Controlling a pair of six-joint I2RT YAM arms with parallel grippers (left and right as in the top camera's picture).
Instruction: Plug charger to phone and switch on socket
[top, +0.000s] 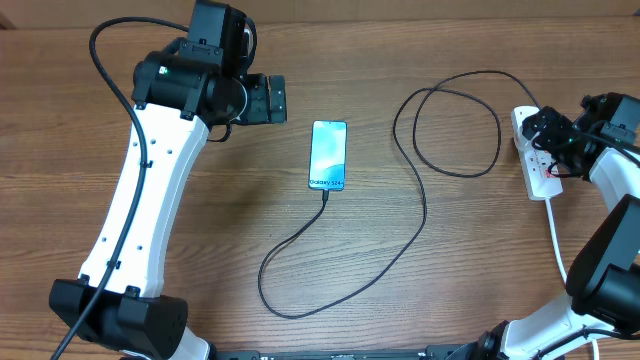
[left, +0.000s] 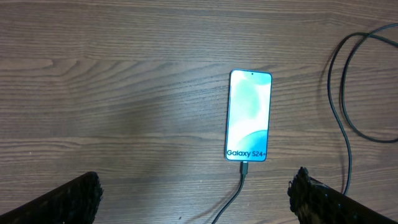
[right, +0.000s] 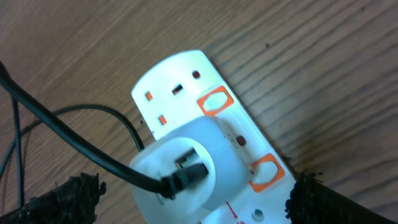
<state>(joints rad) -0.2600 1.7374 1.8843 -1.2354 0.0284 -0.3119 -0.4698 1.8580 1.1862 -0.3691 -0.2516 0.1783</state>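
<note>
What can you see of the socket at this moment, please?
The socket is a white plastic strip lying flat on the wooden table, with red-outlined switches. One outlet is empty; a white adapter fills the next, the black charger plugged into it. The open right gripper hovers over it.

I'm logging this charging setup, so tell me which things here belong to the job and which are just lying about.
Job: phone, charger, socket, white adapter plugged into the socket.
Lying about: nothing else on the table.
</note>
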